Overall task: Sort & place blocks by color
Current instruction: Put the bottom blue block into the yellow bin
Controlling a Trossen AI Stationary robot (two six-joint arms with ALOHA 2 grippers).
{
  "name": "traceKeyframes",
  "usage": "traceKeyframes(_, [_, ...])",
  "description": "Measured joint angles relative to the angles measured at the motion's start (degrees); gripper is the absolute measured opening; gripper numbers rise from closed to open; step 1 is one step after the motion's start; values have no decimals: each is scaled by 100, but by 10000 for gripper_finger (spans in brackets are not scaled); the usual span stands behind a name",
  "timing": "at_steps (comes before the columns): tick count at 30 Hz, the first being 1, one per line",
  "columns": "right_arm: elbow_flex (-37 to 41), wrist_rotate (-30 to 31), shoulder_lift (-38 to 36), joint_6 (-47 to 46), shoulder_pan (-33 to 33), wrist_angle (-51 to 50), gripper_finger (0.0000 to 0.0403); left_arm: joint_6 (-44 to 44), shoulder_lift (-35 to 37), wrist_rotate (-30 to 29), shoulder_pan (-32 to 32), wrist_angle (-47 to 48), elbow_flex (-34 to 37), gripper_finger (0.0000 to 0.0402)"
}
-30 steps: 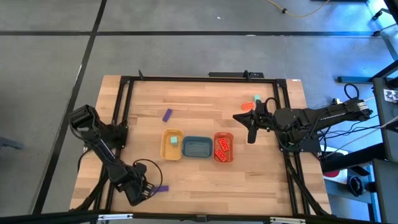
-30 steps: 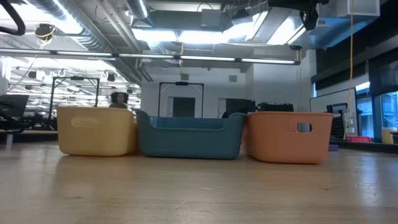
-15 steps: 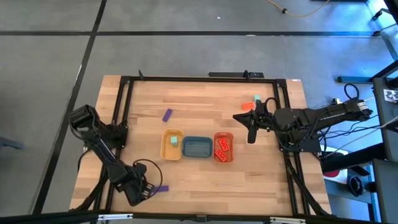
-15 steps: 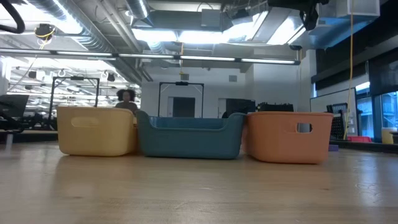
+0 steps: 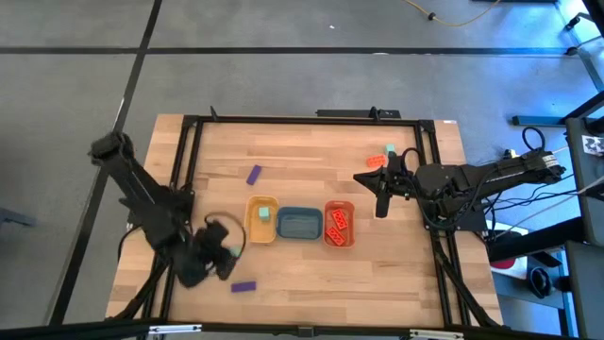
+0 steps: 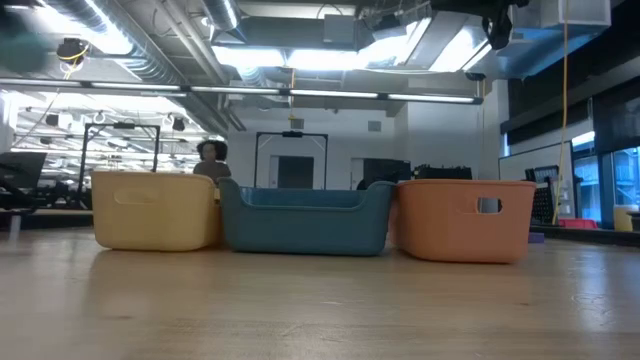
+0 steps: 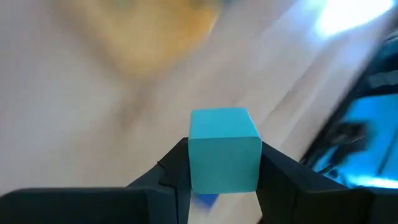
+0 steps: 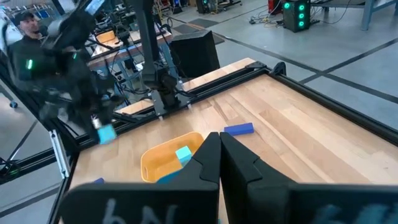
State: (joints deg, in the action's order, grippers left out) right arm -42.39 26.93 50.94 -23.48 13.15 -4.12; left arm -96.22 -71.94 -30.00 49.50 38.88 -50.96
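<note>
One mint-green cube (image 7: 224,149) sits pinched in the left gripper (image 7: 222,171), seemingly airborne.

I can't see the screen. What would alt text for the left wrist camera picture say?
A mint-green cube is clamped between the left gripper's two dark fingers, seen close up. Behind it lies a blurred wooden table, with a hazy yellow shape at the far edge.

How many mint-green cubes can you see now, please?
3 mint-green cubes: one in the yellow tray, one gripped by the left pincer, one on the table by the right arm.
</note>
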Motion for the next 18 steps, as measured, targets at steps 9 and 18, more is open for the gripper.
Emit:
traceKeyframes(9, [0, -109, 2, -44, -2, 12, 0, 5562, 1093, -249, -2534, -1750, 0, 124])
traceKeyframes(18, [0, -636, 2, 156, -2, 542, 0, 8303, 839, 1913, -4591, -4962, 0, 124])
